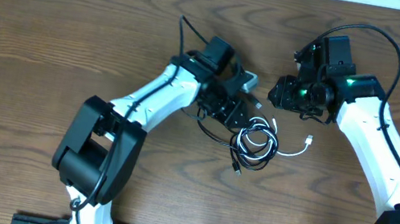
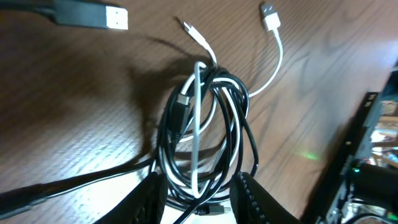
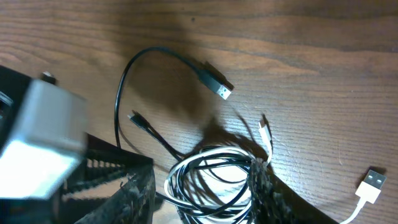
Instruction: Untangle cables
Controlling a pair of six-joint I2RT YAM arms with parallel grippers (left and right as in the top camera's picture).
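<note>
- Wood-grain table (image 1: 52, 22) is seen under both arms; nothing else is laid on it but the cables (image 1: 256, 142).
- Cables are found mid-table between the two wrists, wound into one small coil, white and black strands interleaved.
- Left gripper (image 2: 199, 180) is set right at the coil's near end; strands are seen filling the gap between its fingers (image 2: 152, 199). Jaws are held fairly narrow. Whether the strands are pinched or only straddled cannot be told.
- Right gripper (image 3: 200, 169) is held apart from the coil, on the far side of it in the overhead view. Its jaws are part open and nothing is gripped.
- Key relation: in the left wrist view the coil's long axis is laid straight out from the left jaws, so the loops are lined up with the fingers, not across them.
- Free ends are fanned past the coil: white plug (image 2: 268, 15) is trailed toward the right arm's side, black plug (image 3: 217, 84) is thrown clear toward the far edge.
- Left arm is judged nearer and placed to anchor the coil; the right is judged better placed for the white tail, which is laid on its side and clear of the loops.
</note>
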